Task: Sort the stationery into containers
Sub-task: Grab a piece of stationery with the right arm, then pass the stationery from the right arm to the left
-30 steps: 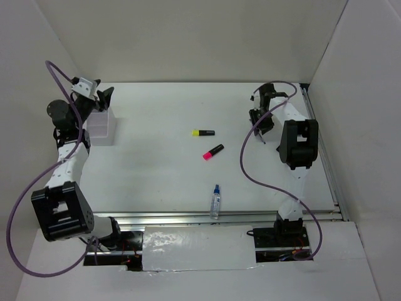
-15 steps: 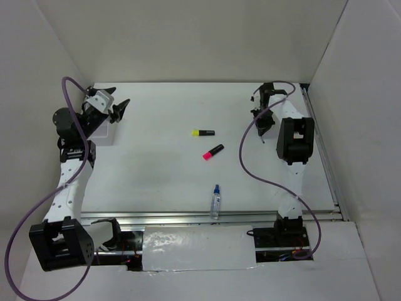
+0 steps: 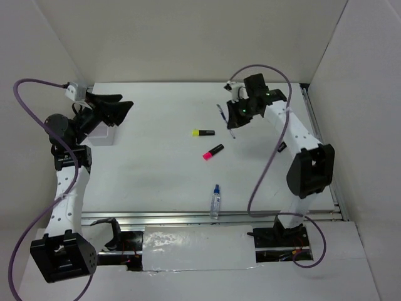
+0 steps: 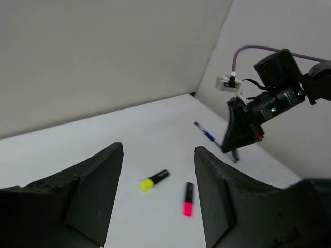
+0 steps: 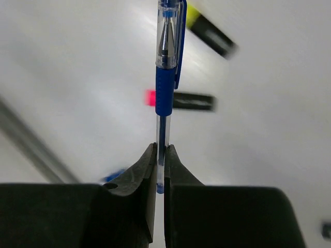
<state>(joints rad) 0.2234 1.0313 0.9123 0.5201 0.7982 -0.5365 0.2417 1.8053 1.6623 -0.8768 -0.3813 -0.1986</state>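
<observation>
Blue pen (image 5: 165, 77) is clamped by its clear barrel in our right jaws, shut on it and held off the table (image 3: 156, 182), we'd guess for carrying to the box (image 3: 106, 135). Our left jaws gape wide, empty. Right wrist shows the grip; only the top view shows the box.

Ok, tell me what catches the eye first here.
The blue pen, pinched in the right jaws above the far side of the table. Then the yellow highlighter and pink highlighter lying mid-table, and the left jaws open wide by the box at far left.
</observation>
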